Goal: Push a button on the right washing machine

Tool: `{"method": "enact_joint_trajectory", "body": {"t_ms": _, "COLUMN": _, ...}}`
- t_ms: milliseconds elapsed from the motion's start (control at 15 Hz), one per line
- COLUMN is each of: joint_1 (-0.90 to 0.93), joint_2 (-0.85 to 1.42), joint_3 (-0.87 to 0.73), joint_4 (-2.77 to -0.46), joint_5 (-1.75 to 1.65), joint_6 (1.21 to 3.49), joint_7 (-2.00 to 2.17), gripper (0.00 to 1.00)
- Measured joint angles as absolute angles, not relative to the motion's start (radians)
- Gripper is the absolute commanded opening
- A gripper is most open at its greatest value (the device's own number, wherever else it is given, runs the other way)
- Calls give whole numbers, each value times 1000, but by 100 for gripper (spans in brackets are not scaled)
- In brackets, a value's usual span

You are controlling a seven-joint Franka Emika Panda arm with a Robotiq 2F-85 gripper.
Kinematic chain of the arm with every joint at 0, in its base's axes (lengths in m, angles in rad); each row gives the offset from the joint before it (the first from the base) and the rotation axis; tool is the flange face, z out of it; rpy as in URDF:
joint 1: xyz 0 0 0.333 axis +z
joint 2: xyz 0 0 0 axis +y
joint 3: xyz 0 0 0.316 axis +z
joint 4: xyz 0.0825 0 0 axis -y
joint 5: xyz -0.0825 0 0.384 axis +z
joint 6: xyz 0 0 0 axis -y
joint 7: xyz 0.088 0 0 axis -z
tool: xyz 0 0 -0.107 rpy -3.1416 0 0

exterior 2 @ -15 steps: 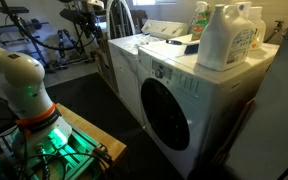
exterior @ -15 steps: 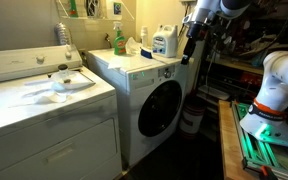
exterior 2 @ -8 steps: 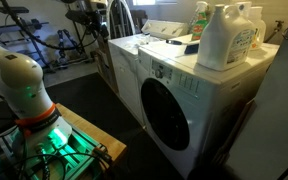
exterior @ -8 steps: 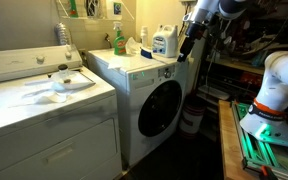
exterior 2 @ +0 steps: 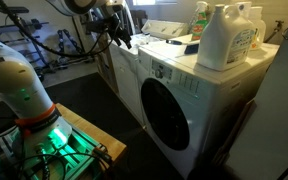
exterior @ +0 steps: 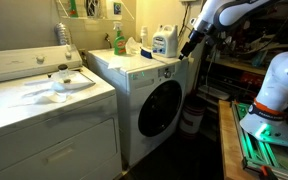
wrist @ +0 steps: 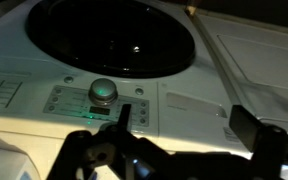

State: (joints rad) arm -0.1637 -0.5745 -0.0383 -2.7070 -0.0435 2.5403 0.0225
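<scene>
The right washing machine [exterior: 144, 85] is a white front-loader with a round dark-glass door [exterior: 160, 107]; it also shows in an exterior view [exterior 2: 199, 95]. My gripper [exterior: 187, 52] hangs at the machine's front top corner, in front of the control strip [exterior 2: 170, 76], and also shows in an exterior view [exterior 2: 120, 34]. In the wrist view the gripper [wrist: 184, 122] is open and empty, with one dark finger [wrist: 125, 114] over the button panel [wrist: 62, 100]. A round knob [wrist: 104, 90] sits between the door [wrist: 114, 35] and the fingers. I cannot tell if the finger touches.
A white flat-topped machine [exterior: 39, 100] stands beside the front-loader. Detergent bottles [exterior: 162, 42] [exterior 2: 220, 38] and a green bottle [exterior: 119, 40] stand on the front-loader's top. The robot base [exterior: 269, 100] stands on a wooden platform. A bucket [exterior: 191, 120] sits on the floor.
The arm has swung in towards the front-loader's control strip; the gripper was already in sight in the exterior view before.
</scene>
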Motion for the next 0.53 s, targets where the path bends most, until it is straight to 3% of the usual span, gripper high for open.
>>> {"method": "enact_joint_trajectory", "body": {"t_ms": 533, "joint_1": -291, "joint_2": -386, "joint_3": -142, "joint_4": -2751, "joint_5": -77, "joint_6": 2756, "joint_7": 7, "gripper": 100}}
